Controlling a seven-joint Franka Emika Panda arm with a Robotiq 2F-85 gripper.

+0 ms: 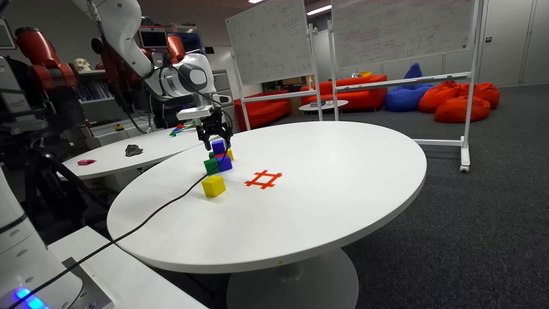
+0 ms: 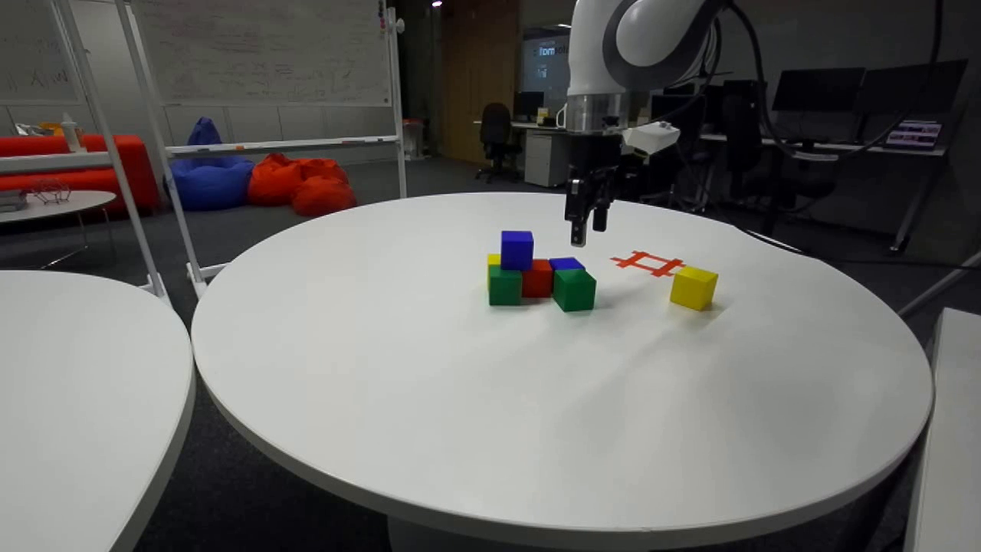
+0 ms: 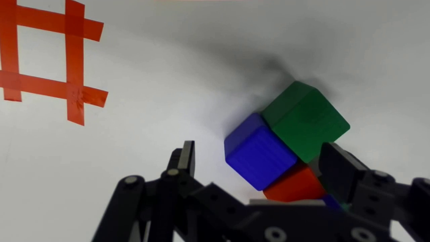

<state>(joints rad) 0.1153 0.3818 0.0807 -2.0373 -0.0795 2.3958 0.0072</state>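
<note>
Indoors, hanging over a round white table (image 2: 475, 422) on a white robot arm (image 2: 592, 69), with the black gripper (image 2: 589, 232) spread wide above a cluster of colored blocks (image 2: 538, 280). Laid out below, with crossed red tape (image 3: 74, 60) apart from the cluster, a lone yellow block (image 2: 693, 287) near the tape, an upper blue block (image 2: 517, 251) on top and a lower blue block (image 3: 260, 158) touching a green block (image 3: 309, 124).

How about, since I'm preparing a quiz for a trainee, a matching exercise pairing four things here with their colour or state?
1. Fingers
2. Crossed tape
3. Highest block
4. Block standing apart

A. Yellow
B. Open, holding nothing
C. Red
D. Blue

Right pairs: 1-B; 2-C; 3-D; 4-A
</note>
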